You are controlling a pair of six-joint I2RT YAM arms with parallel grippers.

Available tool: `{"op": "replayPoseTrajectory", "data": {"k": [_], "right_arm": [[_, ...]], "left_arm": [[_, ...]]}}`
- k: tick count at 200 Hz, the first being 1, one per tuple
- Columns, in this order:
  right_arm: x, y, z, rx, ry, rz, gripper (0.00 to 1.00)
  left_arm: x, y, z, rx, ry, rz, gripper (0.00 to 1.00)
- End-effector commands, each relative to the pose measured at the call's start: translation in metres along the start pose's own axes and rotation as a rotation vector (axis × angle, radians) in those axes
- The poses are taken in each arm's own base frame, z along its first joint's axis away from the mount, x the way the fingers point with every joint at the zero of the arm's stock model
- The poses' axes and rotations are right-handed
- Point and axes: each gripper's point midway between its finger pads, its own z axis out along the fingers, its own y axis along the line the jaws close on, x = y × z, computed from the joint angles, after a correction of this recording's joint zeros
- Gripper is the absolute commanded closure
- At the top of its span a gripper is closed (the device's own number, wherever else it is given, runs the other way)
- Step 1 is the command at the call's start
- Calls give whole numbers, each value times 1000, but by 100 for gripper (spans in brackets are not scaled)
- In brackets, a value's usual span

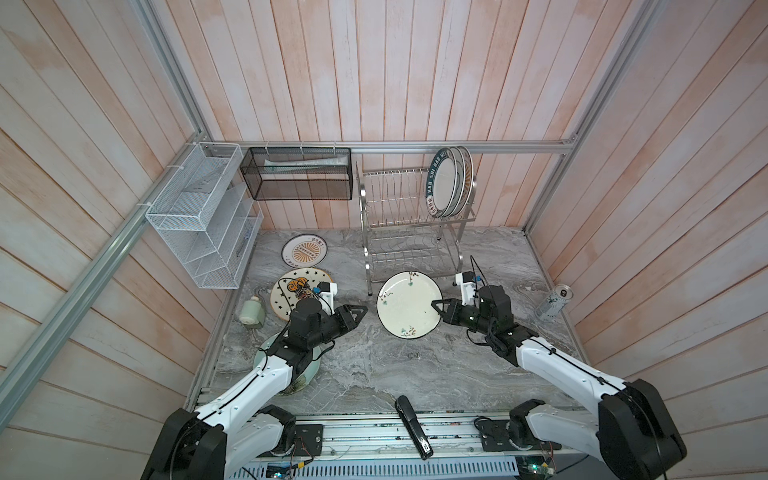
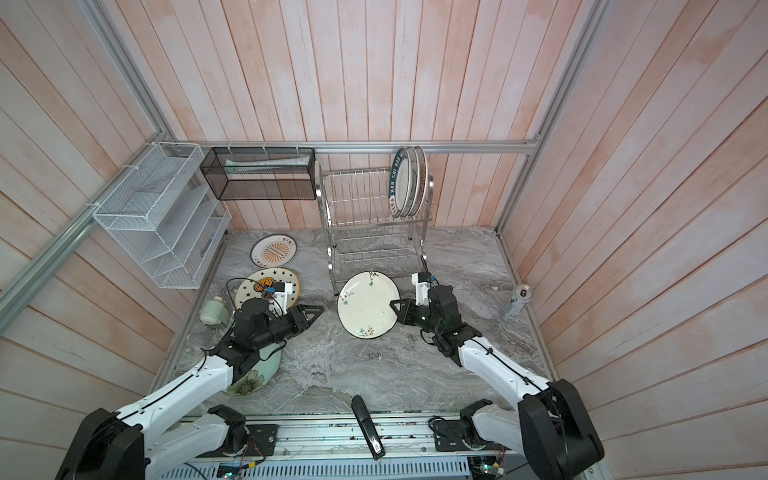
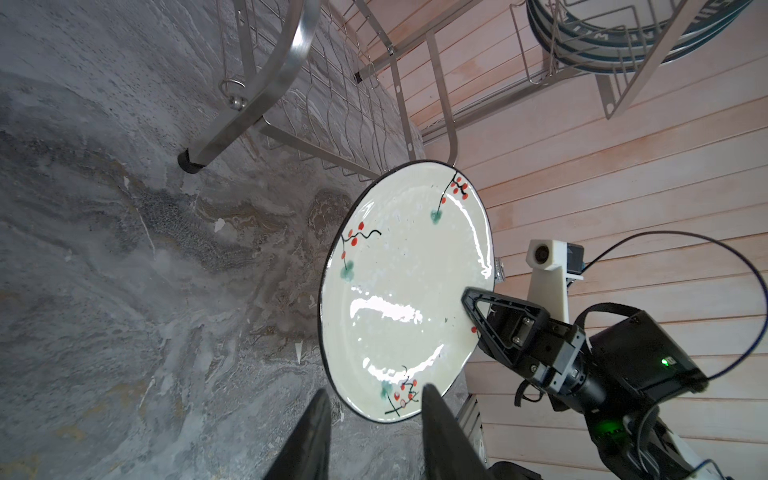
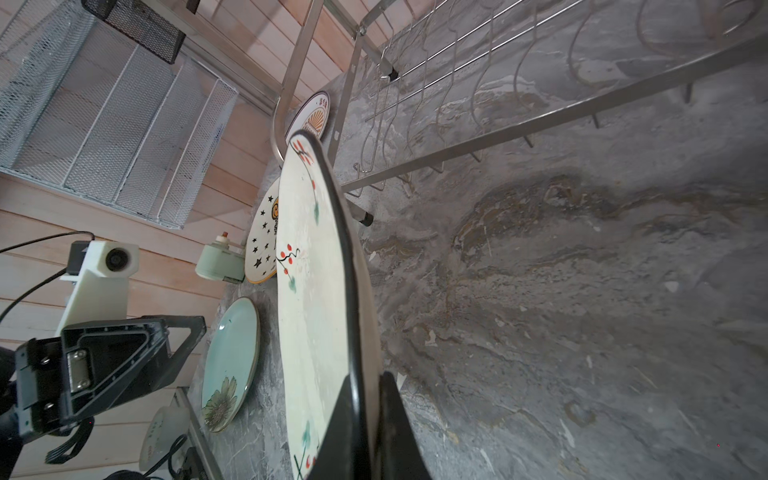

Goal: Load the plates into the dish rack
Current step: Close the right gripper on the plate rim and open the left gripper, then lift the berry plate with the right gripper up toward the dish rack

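Observation:
My right gripper [image 1: 436,306] [image 4: 365,386] is shut on the rim of a cream plate [image 1: 409,303] [image 3: 403,291] with red berry sprigs. It holds that plate tilted above the table, in front of the dish rack [image 1: 407,224] [image 2: 370,220]. My left gripper [image 1: 365,309] [image 3: 374,390] is open, its tips close to the plate's opposite rim without gripping it. Three plates [image 1: 449,183] stand in the rack's upper tier, at its right end. On the table lie a sunburst plate [image 1: 304,250], a star plate [image 1: 286,291] and a pale green flower plate [image 1: 299,374], which is partly under my left arm.
A white mesh organizer [image 1: 203,216] and a black mesh basket [image 1: 297,174] hang on the left and back walls. A pale green jar [image 1: 251,311] sits at the table's left edge, a can [image 1: 555,301] at the right edge and a black stapler [image 1: 411,428] at the front.

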Motion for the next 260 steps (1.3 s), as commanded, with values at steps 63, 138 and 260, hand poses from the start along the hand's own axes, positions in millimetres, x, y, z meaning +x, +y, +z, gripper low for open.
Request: {"op": "replayPoseTrajectory", "data": {"k": [63,138,260], "right_arm": [[-65,30,-60,34,-247,-169,100],[-116,82,-119,37,-405,-327,100],[-199,175,-161,-107,-626,-478,100]], "left_arm": [[-5,-13,-3,30,-14,42,62],[-5,-13,-3,37,-12,38,62],[2,-9,-4,42,4,30,62]]}}
